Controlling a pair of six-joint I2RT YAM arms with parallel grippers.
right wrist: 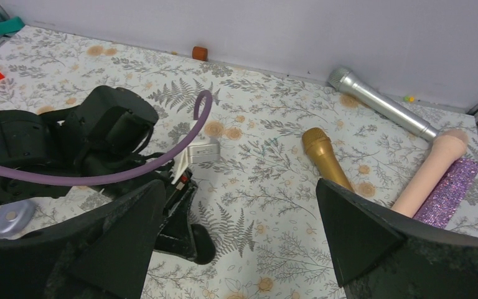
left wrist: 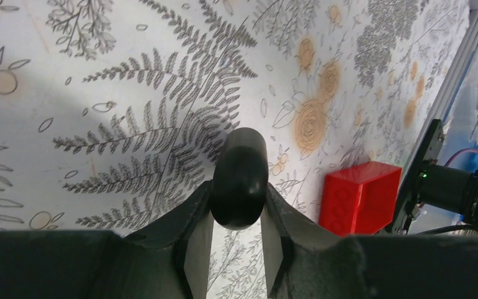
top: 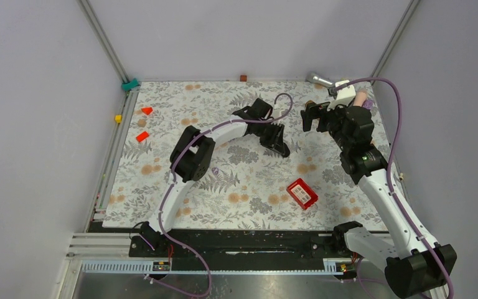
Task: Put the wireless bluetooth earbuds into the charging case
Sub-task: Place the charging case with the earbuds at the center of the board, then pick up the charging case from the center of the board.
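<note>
Top external view looks down on the table (top: 236, 180), spread with a fern-and-flower cloth. The left arm (top: 190, 159) bends in toward the middle and the right arm (top: 373, 180) reaches up the right side. The right gripper (top: 311, 116) hangs just beside the left arm's wrist, at the far centre. A red box (top: 302, 193) sits on the near right part of the cloth, apart from both arms.

Along the back wall lies a silver microphone (right wrist: 383, 103). Nearer are a gold microphone (right wrist: 327, 159), a pale pink microphone (right wrist: 432, 168) and a glittery purple stick (right wrist: 451, 190); the last two lie side by side.

The left gripper (left wrist: 239, 205) is clenched on the black charging case (left wrist: 239, 168), an oval seen edge-on with a finger pressed to each broad face. It is held low over the cloth; whether it touches cannot be told. The right gripper's fingers are spread wide with nothing between them.

A pale purple case (right wrist: 12, 217) lies on the cloth just beside the left arm. Two red blocks (top: 146, 111) rest near the far left edge, and a brown block (top: 243, 78) sits at the back wall. The earbuds are too small to pick out in any view
</note>
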